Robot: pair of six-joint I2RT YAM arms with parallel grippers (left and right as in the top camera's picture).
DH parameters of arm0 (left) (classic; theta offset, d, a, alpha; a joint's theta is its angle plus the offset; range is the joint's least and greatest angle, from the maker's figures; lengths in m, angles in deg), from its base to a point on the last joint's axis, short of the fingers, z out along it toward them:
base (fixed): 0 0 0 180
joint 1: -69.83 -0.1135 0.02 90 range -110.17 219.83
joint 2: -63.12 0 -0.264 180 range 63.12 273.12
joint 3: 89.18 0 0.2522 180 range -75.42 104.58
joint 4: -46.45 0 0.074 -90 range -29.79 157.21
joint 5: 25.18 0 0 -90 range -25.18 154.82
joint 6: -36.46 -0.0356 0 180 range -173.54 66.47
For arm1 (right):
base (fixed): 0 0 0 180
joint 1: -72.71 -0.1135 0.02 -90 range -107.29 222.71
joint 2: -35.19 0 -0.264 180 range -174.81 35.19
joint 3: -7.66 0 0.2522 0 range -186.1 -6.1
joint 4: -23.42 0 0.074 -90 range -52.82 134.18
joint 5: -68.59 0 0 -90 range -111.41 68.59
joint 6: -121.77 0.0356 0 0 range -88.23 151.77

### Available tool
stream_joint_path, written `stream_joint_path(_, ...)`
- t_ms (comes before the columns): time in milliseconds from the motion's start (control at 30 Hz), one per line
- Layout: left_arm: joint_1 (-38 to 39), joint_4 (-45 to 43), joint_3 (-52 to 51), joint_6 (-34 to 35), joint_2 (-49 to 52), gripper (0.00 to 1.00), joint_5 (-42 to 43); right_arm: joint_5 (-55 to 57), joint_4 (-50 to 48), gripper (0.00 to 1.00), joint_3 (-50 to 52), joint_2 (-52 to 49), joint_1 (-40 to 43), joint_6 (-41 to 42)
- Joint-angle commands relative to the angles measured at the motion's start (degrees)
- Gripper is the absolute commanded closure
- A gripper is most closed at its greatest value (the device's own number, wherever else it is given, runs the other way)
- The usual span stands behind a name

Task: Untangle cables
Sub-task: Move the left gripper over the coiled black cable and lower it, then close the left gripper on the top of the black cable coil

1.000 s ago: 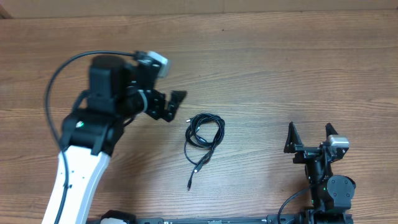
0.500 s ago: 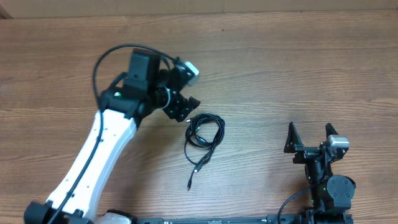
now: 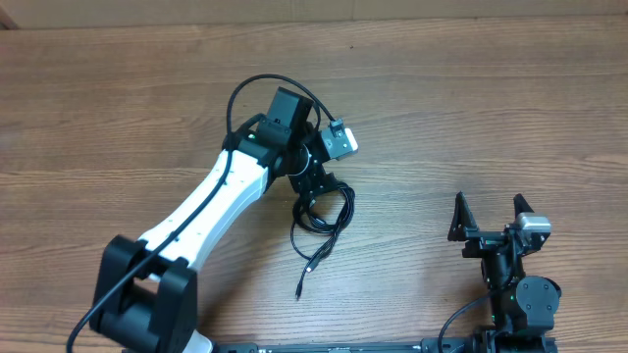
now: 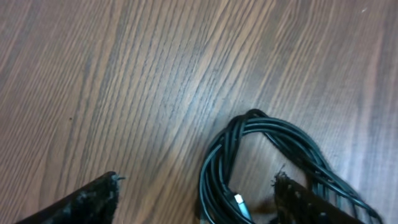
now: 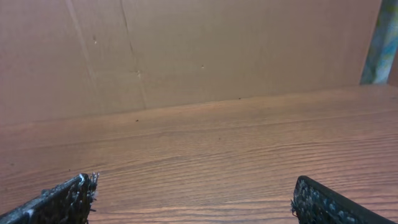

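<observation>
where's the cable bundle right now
In the overhead view the coiled cables lie near the middle of the table, directly under the left gripper and well left of the right gripper, one loose end trailing toward the near edge.

Overhead, I look straight down on the whole table (image 3: 510, 108). My left wrist camera peers steeply down, close on the cables (image 4: 214, 165) that overhead also shows. My right wrist camera faces low across the wood toward a cardboard wall (image 5: 217, 50).

One coil of cables (image 4: 249, 121) (black), two tools (image 3: 318, 186) (image 3: 488, 212), one table (image 3: 491, 98)
</observation>
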Motion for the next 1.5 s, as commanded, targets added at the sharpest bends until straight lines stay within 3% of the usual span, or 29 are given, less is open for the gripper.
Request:
stream_joint_path(0,0.2,-1.1,1.2,-3.0,2.9,0.22,-0.6,0.2,-0.3,0.0,0.6,0.7,-0.3,-0.2)
stream_joint_path(200,0.3,-1.0,1.2,-3.5,6.2,0.28,-0.3,0.2,-0.3,0.0,0.6,0.7,-0.3,-0.2)
stream_joint_path(833,2.6,-1.5,1.2,-3.6,13.5,0.28,0.0,0.2,-0.3,0.0,0.6,0.7,-0.3,-0.2)
stream_joint_path(1100,2.5,-4.2,1.2,-3.5,17.2,0.46,-0.5,0.2,-0.3,0.0,0.6,0.7,-0.3,-0.2)
stream_joint_path(1267,2.4,-5.4,1.2,-2.5,17.3,0.8,-0.8,0.2,-0.3,0.0,0.6,0.7,-0.3,-0.2)
stream_joint_path(1400,2.4,-7.0,1.2,6.8,17.3,0.96,-5.6,0.2,-0.3,0.0,0.6,0.7,-0.3,-0.2)
stream_joint_path(1467,2.4,-7.2,1.2,13.4,17.2,0.96,-8.4,0.2,-0.3,0.0,0.6,0.7,-0.3,-0.2)
